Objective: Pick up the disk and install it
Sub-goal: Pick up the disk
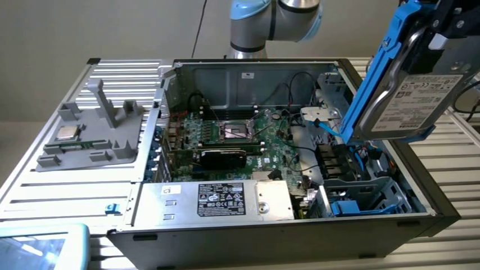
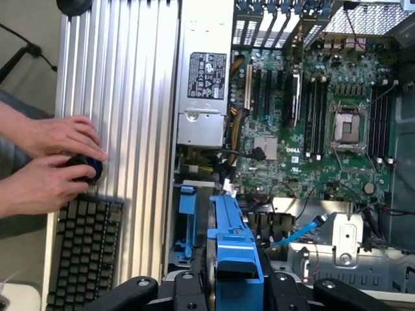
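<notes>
The disk [image 1: 408, 101], a silver-grey hard drive with a white label in a bright blue frame [image 1: 383, 62], hangs on edge in the air above the open computer case at the exterior view's right. My gripper [image 1: 448, 25] is shut on its upper end. In the wrist view the disk [image 2: 230, 253] shows edge-on between my black fingers [image 2: 280, 288], with my gripper [image 2: 232, 288] closed around the blue frame. Beneath it lies the case's drive bay [image 1: 363, 191], where another blue carrier [image 1: 351, 207] sits.
The open case holds a green motherboard [image 1: 240, 135], a grey power supply box with a black label [image 1: 217, 199] and loose cables. A small silver chip [image 1: 67, 134] rests on a grey fixture on the ribbed table. A person's hands [image 2: 58, 162] work a knob beside a keyboard [image 2: 84, 253].
</notes>
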`<state>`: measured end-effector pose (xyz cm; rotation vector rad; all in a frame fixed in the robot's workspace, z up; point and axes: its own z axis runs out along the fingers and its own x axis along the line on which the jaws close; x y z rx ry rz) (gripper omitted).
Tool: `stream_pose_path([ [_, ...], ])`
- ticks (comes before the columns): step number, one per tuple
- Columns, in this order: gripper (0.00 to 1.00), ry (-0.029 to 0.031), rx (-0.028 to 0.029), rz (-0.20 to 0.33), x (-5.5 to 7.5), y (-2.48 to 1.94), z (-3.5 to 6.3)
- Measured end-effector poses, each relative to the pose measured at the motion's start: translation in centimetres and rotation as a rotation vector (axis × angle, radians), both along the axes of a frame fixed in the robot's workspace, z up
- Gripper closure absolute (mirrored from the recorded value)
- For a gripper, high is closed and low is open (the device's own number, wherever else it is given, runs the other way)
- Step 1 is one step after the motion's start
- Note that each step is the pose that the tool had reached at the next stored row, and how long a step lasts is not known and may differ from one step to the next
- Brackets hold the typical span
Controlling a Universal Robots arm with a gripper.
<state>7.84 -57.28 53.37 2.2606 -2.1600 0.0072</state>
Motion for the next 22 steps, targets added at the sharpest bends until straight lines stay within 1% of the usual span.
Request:
stream_pose_path([
  [12, 0.63, -0.001, -0.0001, -0.029, 0.92, -0.05, -0.03],
  [18, 0.63, -0.0062, -0.0001, -0.041, 1.06, -0.03, -0.05],
  [21, 0.63, -0.0115, -0.0016, -0.042, 1.06, 0.15, -0.07],
  [22, 0.63, -0.0145, -0.0025, -0.043, 1.06, 0.24, -0.08],
])
